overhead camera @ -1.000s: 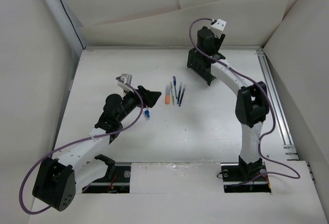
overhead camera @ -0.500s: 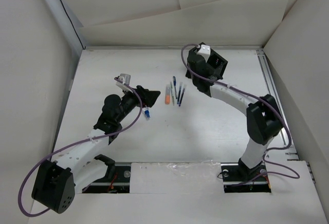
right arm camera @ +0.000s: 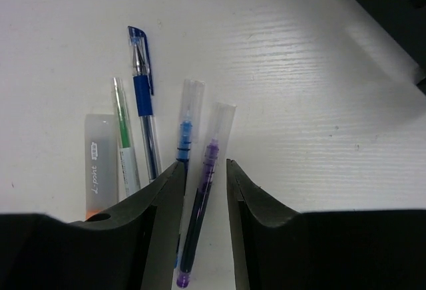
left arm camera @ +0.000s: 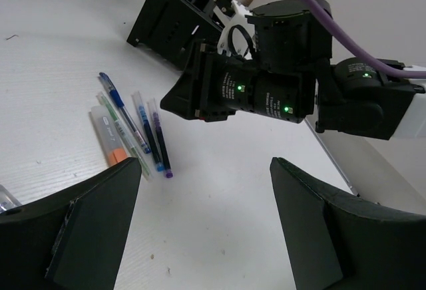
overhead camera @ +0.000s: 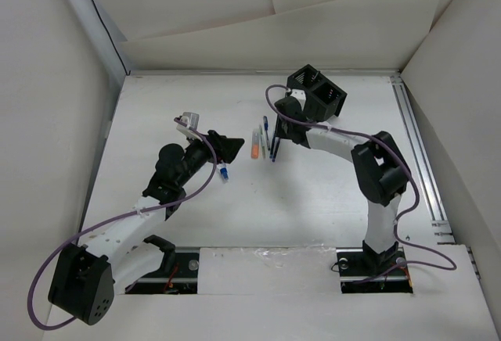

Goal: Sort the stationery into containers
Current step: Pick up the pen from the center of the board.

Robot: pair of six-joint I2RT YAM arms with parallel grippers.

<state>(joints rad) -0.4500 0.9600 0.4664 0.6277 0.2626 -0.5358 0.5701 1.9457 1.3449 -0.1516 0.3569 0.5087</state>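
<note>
Several slim pens [overhead camera: 267,141] lie side by side mid-table: a grey marker with an orange end [right arm camera: 100,163], a green pen [right arm camera: 122,134], a blue pen [right arm camera: 143,100], a blue-inked pen [right arm camera: 186,127] and a purple-inked pen [right arm camera: 212,157]. My right gripper [overhead camera: 275,139] is low over them, its jaws narrowly open astride the purple pen [left arm camera: 160,140], gaps showing on both sides. The black organiser [overhead camera: 317,98] stands behind it. A stubby white-blue marker [overhead camera: 224,173] lies by my left gripper [overhead camera: 225,147], which is wide open and empty [left arm camera: 206,220], left of the pens.
A metal rail [overhead camera: 419,153] runs along the table's right side. White walls close in the back and left. The right arm's wrist body [left arm camera: 253,90] hangs between the pens and the organiser [left arm camera: 170,14].
My right gripper has swung from above the organiser down and left to the pens, and the organiser now shows in full. The left arm has not moved.
</note>
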